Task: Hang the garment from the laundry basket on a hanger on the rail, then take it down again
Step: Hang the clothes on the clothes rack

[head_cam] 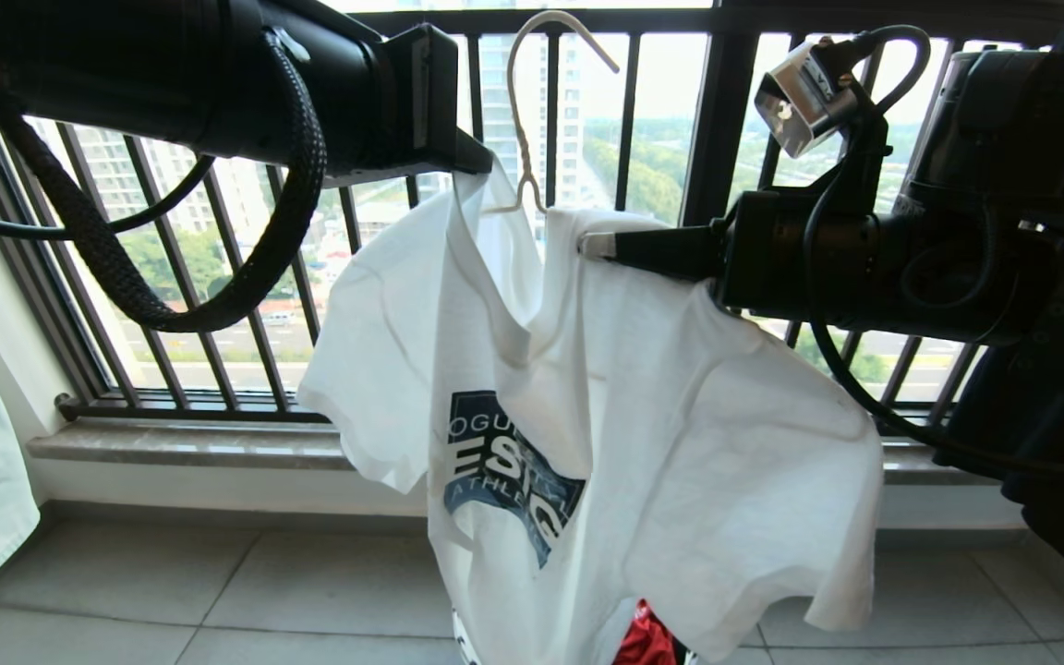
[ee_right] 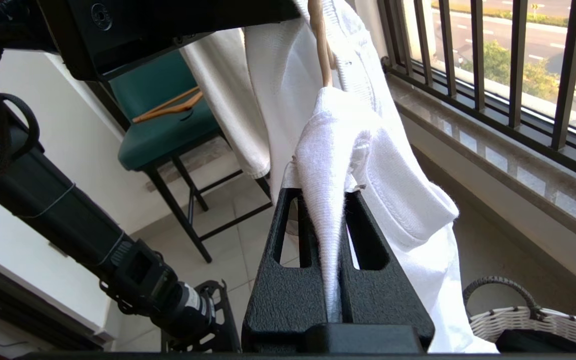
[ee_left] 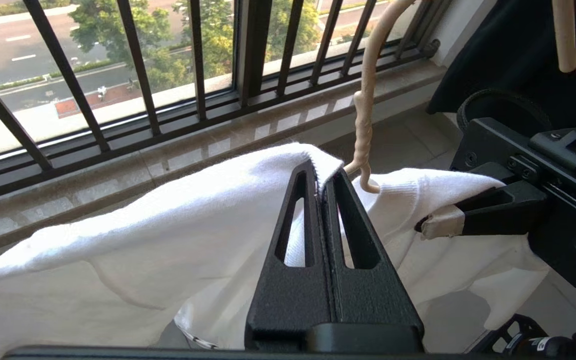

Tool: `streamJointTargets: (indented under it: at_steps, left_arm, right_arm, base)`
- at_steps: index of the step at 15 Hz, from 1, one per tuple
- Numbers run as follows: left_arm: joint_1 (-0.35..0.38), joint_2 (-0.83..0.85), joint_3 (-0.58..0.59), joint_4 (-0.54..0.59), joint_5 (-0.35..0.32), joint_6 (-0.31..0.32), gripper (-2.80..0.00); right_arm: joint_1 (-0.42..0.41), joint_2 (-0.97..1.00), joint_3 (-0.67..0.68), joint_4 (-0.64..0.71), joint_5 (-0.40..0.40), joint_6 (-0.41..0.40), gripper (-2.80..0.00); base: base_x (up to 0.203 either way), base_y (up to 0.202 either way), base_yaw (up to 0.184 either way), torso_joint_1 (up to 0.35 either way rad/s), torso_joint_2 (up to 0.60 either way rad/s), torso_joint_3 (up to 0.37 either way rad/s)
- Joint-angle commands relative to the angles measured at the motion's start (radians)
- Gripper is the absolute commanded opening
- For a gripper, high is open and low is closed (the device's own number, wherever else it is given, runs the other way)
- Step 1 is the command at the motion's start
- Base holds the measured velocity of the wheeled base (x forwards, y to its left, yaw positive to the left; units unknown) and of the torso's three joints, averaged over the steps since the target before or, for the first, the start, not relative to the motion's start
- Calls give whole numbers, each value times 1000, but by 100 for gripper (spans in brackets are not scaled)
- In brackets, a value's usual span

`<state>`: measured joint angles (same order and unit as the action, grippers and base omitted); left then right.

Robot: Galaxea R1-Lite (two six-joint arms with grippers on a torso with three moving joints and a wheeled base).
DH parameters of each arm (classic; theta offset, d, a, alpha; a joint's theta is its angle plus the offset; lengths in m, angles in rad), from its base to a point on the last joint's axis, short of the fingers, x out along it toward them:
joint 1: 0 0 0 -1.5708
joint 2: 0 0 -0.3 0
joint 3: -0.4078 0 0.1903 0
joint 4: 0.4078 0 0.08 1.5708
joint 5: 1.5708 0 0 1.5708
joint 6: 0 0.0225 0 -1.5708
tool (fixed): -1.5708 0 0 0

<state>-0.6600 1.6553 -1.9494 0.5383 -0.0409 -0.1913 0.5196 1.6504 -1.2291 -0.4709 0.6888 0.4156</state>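
Hanging between both arms, the white T-shirt (blue logo forward) is clamped at its collar by the left gripper and right gripper, the wire hanger hooked between them.

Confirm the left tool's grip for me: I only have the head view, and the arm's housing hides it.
Observer: In the left wrist view, the left tool is shut on the T-shirt at its collar edge, right beside the hanger and its twisted neck.
Operator: And the right tool, how much cloth does it have?
Observer: The right wrist view shows the right tool shut on a bunched fold of the shirt that runs down between its fingers.
Operator: Where is the laundry basket? I can't see it.
Observer: The laundry basket sits on the floor by the window ledge, below the right tool.
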Motion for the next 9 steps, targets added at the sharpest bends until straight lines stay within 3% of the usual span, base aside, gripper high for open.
streamJointTargets:
  at_steps: [1, 9]
  left_arm:
    - [-22, 0, 0, 5, 0, -4, -280]
    - [-44, -3, 0, 41, 50, -4, -280]
  right_arm:
    - [-1, 0, -3, -3, 8, 6, -280]
    - [-4, -9, -3, -3, 9, 8, -280]
  base:
    - [0, 0, 0, 0, 0, 0]
    - [0, 0, 0, 0, 0, 0]
